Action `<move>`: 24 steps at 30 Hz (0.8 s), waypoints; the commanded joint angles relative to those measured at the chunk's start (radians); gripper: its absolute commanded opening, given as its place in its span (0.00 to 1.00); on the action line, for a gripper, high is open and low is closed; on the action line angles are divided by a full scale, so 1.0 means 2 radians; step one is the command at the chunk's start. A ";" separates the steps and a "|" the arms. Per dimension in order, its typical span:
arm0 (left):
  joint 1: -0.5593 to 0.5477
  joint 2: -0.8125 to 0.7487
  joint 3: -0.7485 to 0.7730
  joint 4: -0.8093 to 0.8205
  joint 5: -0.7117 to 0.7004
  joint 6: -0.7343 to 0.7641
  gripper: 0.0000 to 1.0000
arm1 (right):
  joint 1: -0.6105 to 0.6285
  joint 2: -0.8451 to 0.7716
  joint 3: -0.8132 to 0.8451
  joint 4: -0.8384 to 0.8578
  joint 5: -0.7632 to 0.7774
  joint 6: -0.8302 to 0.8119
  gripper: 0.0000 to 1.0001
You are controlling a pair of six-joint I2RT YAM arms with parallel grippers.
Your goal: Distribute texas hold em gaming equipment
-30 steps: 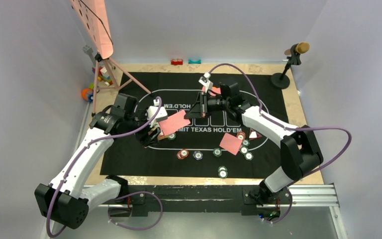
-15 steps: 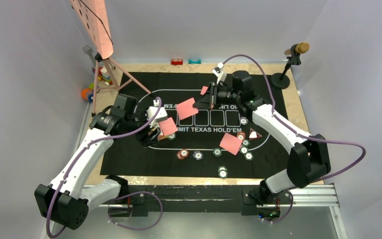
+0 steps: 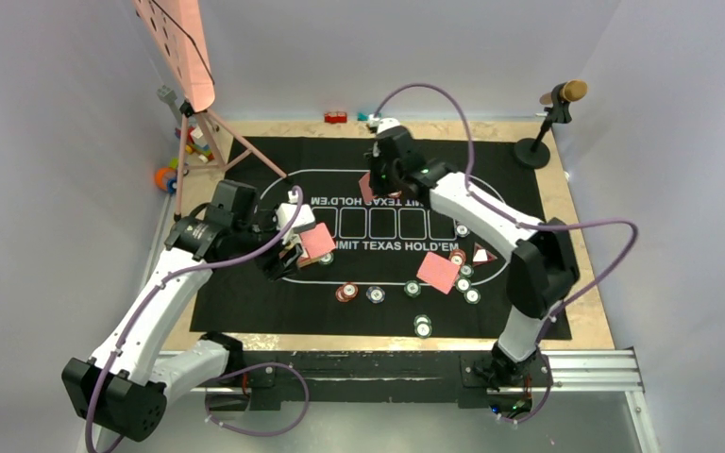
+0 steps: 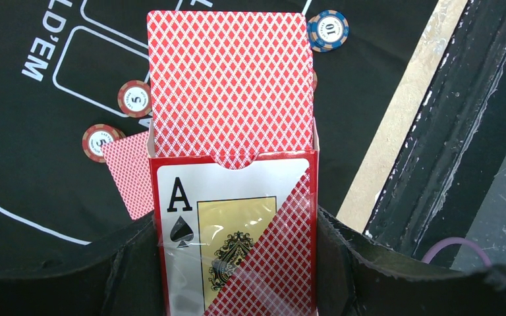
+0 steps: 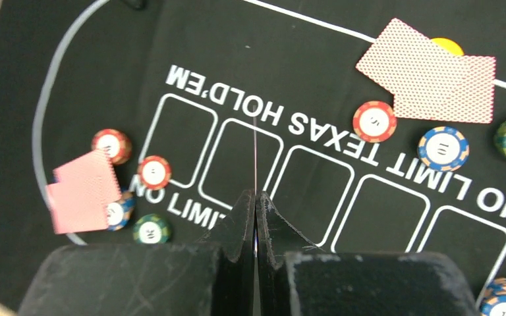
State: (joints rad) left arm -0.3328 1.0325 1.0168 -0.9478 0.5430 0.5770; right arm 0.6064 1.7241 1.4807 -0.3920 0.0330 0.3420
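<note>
My left gripper (image 4: 237, 266) is shut on a red card box (image 4: 234, 230) printed with an ace of spades. Red-backed playing cards (image 4: 230, 85) stick out of its open top. From above, the left gripper (image 3: 295, 243) and its box hover over the mat's left side. My right gripper (image 5: 255, 197) is shut on a single playing card (image 5: 253, 145), seen edge-on as a thin line. From above, the right gripper (image 3: 380, 184) is over the far middle of the mat. Chips (image 3: 376, 293) and two red-backed cards (image 3: 438, 272) lie on the near part.
The black mat (image 3: 245, 283) covers most of the table. A pink stand on a tripod (image 3: 193, 57) rises at the back left, with toy blocks (image 3: 189, 151) by its feet. A microphone stand (image 3: 549, 118) is at the back right. Small red and teal pieces (image 3: 336, 117) sit at the far edge.
My right gripper has carried one card away from the box in the left gripper, up toward the far side of the mat, with the arm swinging round. The left arm has barely moved.
</note>
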 commanded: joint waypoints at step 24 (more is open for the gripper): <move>0.010 -0.042 0.003 -0.027 0.019 0.004 0.00 | 0.155 0.185 0.041 0.096 0.336 -0.194 0.00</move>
State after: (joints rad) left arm -0.3210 0.9504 1.0153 -1.0054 0.5442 0.5777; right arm 0.8928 2.0758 1.5417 -0.2375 0.7147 -0.0471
